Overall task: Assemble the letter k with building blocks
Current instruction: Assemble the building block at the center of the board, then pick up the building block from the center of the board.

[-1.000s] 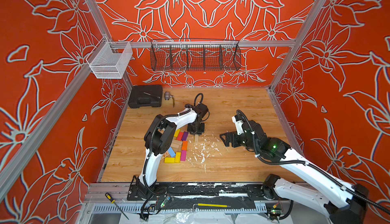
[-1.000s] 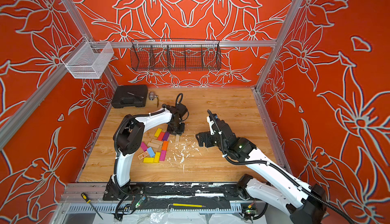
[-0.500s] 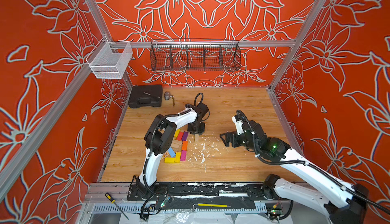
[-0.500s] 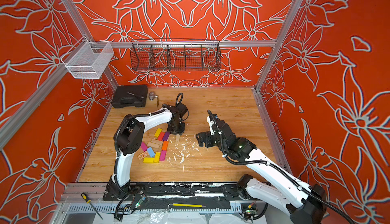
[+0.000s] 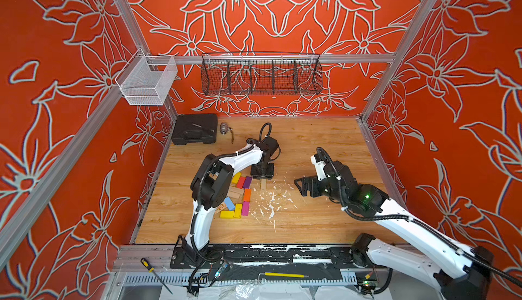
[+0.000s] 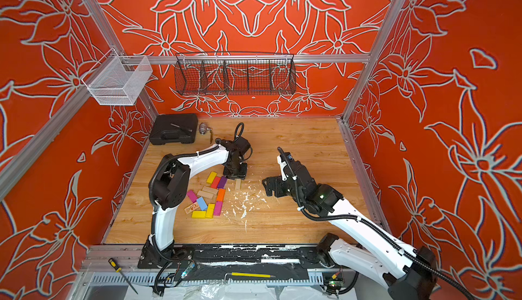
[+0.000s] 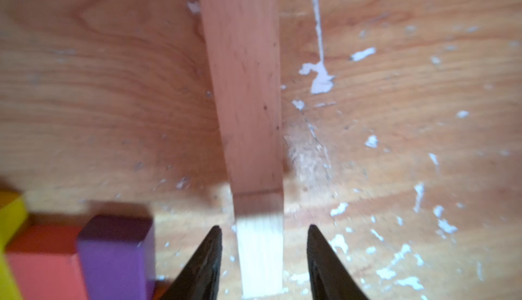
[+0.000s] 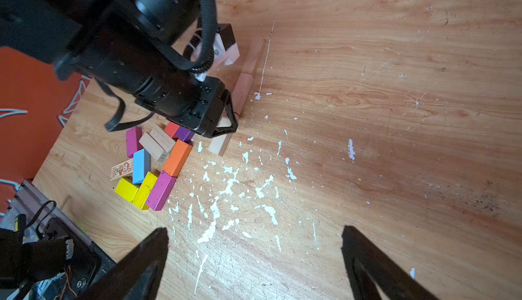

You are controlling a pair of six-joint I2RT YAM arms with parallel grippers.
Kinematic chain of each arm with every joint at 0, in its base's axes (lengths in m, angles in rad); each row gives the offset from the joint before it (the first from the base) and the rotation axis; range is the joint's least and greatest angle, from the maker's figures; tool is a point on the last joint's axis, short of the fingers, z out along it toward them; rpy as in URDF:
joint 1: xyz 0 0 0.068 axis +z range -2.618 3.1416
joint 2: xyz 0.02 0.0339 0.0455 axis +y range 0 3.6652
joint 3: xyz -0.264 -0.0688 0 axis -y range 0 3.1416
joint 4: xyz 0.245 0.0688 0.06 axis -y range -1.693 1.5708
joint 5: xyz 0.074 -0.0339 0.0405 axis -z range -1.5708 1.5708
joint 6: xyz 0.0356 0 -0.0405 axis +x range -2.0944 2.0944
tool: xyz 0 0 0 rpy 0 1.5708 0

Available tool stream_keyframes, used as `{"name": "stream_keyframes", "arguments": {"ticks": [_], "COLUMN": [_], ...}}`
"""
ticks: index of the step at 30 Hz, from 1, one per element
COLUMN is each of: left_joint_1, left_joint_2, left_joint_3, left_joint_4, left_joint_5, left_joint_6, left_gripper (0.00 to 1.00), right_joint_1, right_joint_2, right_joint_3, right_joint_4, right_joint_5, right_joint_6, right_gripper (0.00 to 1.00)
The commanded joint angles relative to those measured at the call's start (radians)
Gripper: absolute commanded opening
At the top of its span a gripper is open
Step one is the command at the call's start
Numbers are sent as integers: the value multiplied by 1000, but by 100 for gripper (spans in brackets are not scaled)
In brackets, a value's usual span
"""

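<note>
Three plain wood building blocks lie end to end in a straight row (image 8: 243, 91). My left gripper (image 7: 263, 226) stands over the nearest plain block (image 7: 260, 256). Its jaws are open, with a gap on each side of the block. In both top views the left gripper (image 5: 262, 173) (image 6: 236, 171) covers most of the row; one block end (image 5: 263, 184) sticks out. Beside it lies a pile of coloured blocks (image 5: 238, 197) (image 8: 158, 166): yellow, magenta, purple, red, orange, light blue, plain. My right gripper (image 8: 254, 228) (image 5: 300, 185) hovers open and empty to the right.
White flecks of debris (image 5: 271, 199) cover the wooden table between the arms. A black case (image 5: 195, 129) and a small metal part (image 5: 224, 128) sit at the back left. A black wire basket (image 5: 260, 75) and a white mesh basket (image 5: 147, 82) hang on the walls.
The left gripper's jaws have opened off the plain block beneath them. The left arm has shifted slightly, and the right gripper stays open.
</note>
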Motion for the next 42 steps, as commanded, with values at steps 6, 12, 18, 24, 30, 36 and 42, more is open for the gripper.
{"name": "stream_keyframes", "arguments": {"ticks": [6, 12, 18, 24, 30, 36, 42], "left_joint_1": [52, 189, 324, 368, 369, 369, 369], "left_joint_2": [-328, -435, -420, -320, -219, -132, -78], "left_joint_3": [-106, -168, -201, -178, -160, -125, -98], "left_joint_4": [-86, -161, -162, -148, -95, -57, -35], "left_joint_5": [-107, -110, -41, -3, 13, 54, 79], "left_joint_6": [65, 160, 242, 275, 294, 304, 303], "left_gripper": [49, 49, 48, 48, 48, 51, 66], "right_joint_1": [-3, -3, -1, 23, 42, 43, 43], "right_joint_2": [-15, -8, 38, 108, 141, 138, 128], "right_joint_3": [6, 2, 9, 28, 34, 23, 14], "right_joint_4": [8, 28, 87, 106, 109, 119, 110], "right_joint_5": [9, -17, -211, -289, -297, -286, -226], "right_joint_6": [9, 11, -41, -51, -69, -67, -64], "right_gripper": [97, 97, 95, 95, 95, 96, 96]}}
